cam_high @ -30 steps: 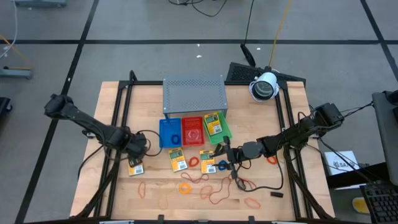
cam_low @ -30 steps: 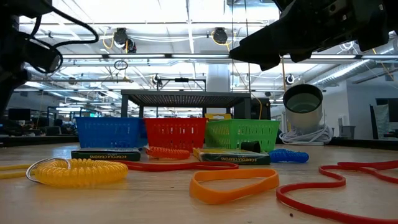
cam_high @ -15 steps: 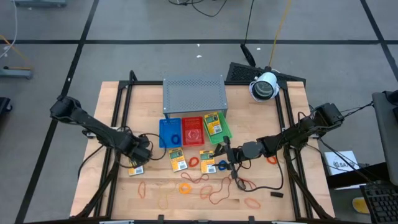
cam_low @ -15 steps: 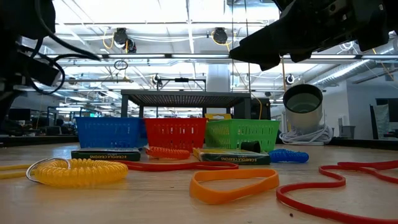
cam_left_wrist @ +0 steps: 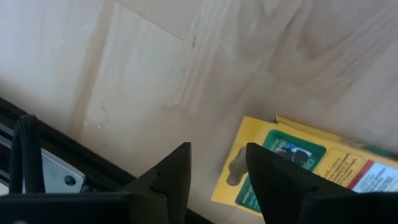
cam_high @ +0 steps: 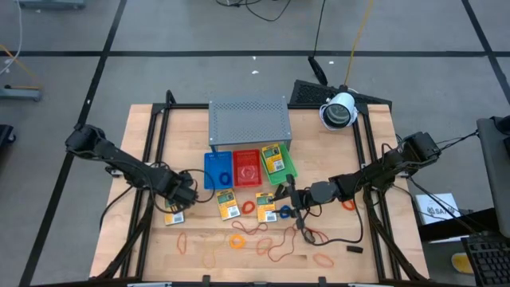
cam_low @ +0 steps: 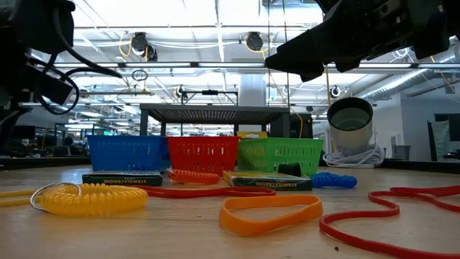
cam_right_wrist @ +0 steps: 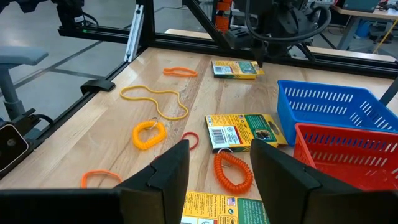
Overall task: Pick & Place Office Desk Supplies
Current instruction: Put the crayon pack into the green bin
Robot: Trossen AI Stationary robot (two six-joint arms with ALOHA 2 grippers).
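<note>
A yellow-and-green packet [cam_high: 173, 216] lies flat at the table's left. My left gripper [cam_high: 176, 204] points down just above its far end [cam_left_wrist: 244, 163], open, and the packet's corner shows between the fingertips [cam_left_wrist: 217, 171]. Two more packets [cam_high: 228, 206] [cam_high: 265, 206] lie mid-table, and a third [cam_high: 273, 159] sits in the green tray [cam_high: 285, 173]. My right gripper [cam_high: 287, 204] hovers open and level over the middle [cam_right_wrist: 217, 180], beside a blue coil [cam_high: 284, 213]. Orange and red rubber bands [cam_high: 271, 239] and an orange ring [cam_high: 237, 240] lie toward the near edge.
A blue tray [cam_high: 212, 171] and a red tray [cam_high: 246, 168] stand beside the green one, in front of the grey perforated shelf [cam_high: 248, 121]. A white camera [cam_high: 339, 112] with coiled cable sits at the far right. A small black piece [cam_high: 353, 249] lies near the front right. Black rails [cam_high: 153, 135] run along both table sides.
My left gripper has come down toward the left packet and shifted slightly toward the table's middle, tipping steeper. The packet has stayed where it was. My right arm has kept still.
</note>
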